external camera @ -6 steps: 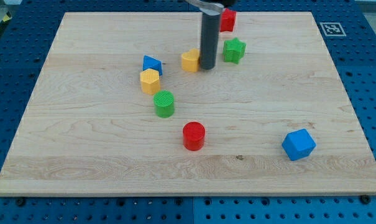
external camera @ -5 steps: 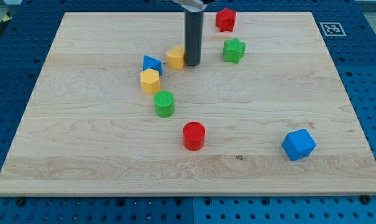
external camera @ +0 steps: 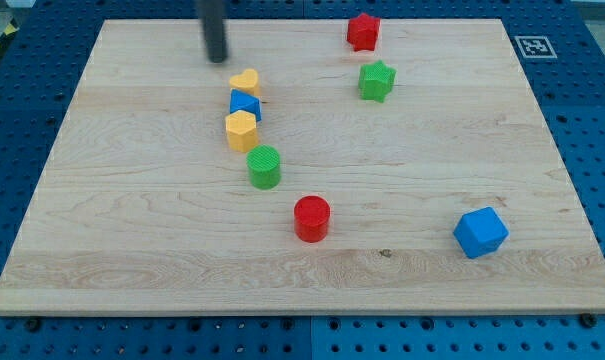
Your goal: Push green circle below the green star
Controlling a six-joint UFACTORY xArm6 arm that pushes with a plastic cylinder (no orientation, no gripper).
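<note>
The green circle (external camera: 264, 166) sits left of the board's middle. The green star (external camera: 377, 81) lies towards the view's top, right of centre, well up and to the right of the circle. My tip (external camera: 217, 59) is near the view's top left of centre, just up and left of a yellow heart-shaped block (external camera: 245, 82). It is far from the green circle and touches no block.
A blue triangular block (external camera: 245, 104) and a yellow hexagon (external camera: 240, 130) stand in a column between the heart and the green circle. A red star (external camera: 362, 31) is at the top, a red circle (external camera: 311, 218) below the middle, a blue cube (external camera: 480, 232) at lower right.
My tip has swept from the middle top to the view's upper left. It pushed the yellow heart left, until it lay just above the blue triangle, then left it.
</note>
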